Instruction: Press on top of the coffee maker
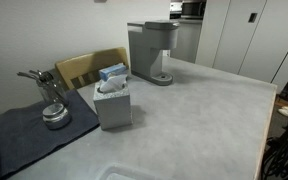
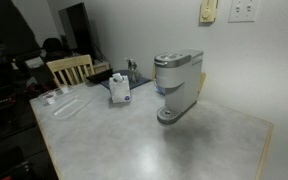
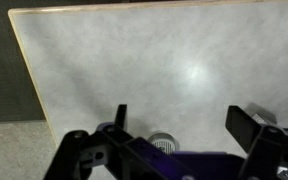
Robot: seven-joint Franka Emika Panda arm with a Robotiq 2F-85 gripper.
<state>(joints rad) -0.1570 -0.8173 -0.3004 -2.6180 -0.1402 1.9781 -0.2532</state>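
Observation:
The coffee maker [image 1: 152, 50] is a tall grey boxy machine with a flat-topped overhanging head and a round drip base. It stands at the far end of the pale grey table [image 1: 204, 120] and shows in both exterior views [image 2: 176, 85]. My gripper [image 3: 184, 125] shows in the wrist view. Its two dark fingers are spread wide with nothing between them, high above bare tabletop. A small round grilled part [image 3: 162, 140] sits low between the fingers. The coffee maker's drip base is in the wrist view. The gripper shows dimly in the second exterior view, but not in the first.
A white-grey tissue box [image 1: 113, 100] stands beside the coffee maker [image 2: 120, 90]. A wooden chair [image 1: 84, 68] is behind it. A metal pot [image 1: 54, 115] rests on a dark mat [image 1: 19, 135]. A clear tray [image 2: 66, 105] lies near the table edge [image 3: 24, 80].

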